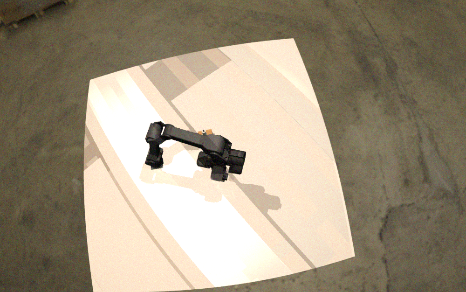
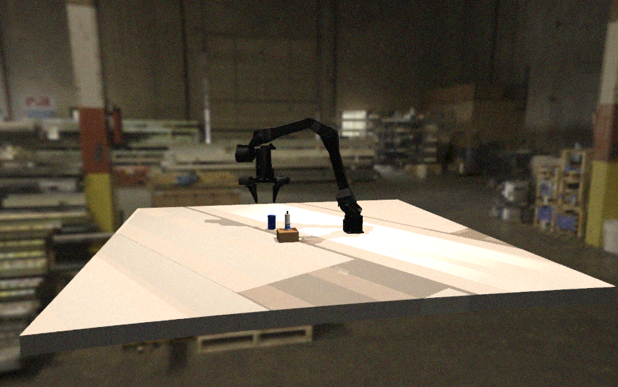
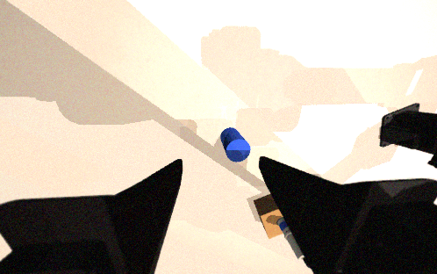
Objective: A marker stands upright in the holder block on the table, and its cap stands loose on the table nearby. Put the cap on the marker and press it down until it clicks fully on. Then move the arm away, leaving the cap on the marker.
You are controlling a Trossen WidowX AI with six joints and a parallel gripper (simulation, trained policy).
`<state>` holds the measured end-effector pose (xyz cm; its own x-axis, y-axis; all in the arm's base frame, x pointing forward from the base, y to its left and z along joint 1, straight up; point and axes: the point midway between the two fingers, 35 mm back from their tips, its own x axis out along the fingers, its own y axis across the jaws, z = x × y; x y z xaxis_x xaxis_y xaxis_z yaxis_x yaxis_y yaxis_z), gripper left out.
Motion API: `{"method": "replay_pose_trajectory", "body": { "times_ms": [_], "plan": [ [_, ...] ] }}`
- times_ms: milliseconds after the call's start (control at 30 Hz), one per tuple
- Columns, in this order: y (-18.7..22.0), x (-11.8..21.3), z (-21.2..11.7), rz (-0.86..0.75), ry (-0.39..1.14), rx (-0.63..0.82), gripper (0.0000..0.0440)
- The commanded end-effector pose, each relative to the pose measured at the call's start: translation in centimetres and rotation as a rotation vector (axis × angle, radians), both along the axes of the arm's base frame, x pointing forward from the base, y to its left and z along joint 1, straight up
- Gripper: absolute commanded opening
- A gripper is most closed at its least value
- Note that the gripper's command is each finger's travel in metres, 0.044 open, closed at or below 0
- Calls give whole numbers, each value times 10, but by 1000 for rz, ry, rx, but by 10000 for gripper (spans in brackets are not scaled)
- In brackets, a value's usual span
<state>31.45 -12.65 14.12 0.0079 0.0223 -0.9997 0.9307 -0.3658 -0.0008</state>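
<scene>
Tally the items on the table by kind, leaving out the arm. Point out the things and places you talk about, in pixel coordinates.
Blue cylindrical cap [image 2: 271, 222] [image 3: 236, 145]: 1
White-and-blue upright marker with dark tip [image 1: 203, 131] [image 2: 287, 221] [image 3: 292, 241]: 1
Orange-brown rectangular holder block [image 1: 209, 131] [image 2: 287, 235] [image 3: 271, 228]: 1
Total: 3

Beyond the counter, a warehouse interior is seen, much of it blurred. A column painted white, red and yellow [image 2: 93, 136] is placed at the left, and another column banded alike [image 2: 597, 196] is cut off by the right edge. Wooden shelving [image 2: 584, 196] is stocked with blue items. A wooden pallet [image 2: 255, 345] is seen beneath the counter's near edge. From above, a concrete floor [image 1: 395, 103] [image 2: 433, 351] marked by cracks is shown.
</scene>
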Motion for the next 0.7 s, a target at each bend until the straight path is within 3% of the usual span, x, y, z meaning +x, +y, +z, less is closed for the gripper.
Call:
{"method": "replay_pose_trajectory", "body": {
  "times_ms": [0, 667],
  "plan": [
    [5, -4, -8, 7, 40, 8, 319],
    [21, -14, -48, 81, 149, 68, 293]
  ]
}}
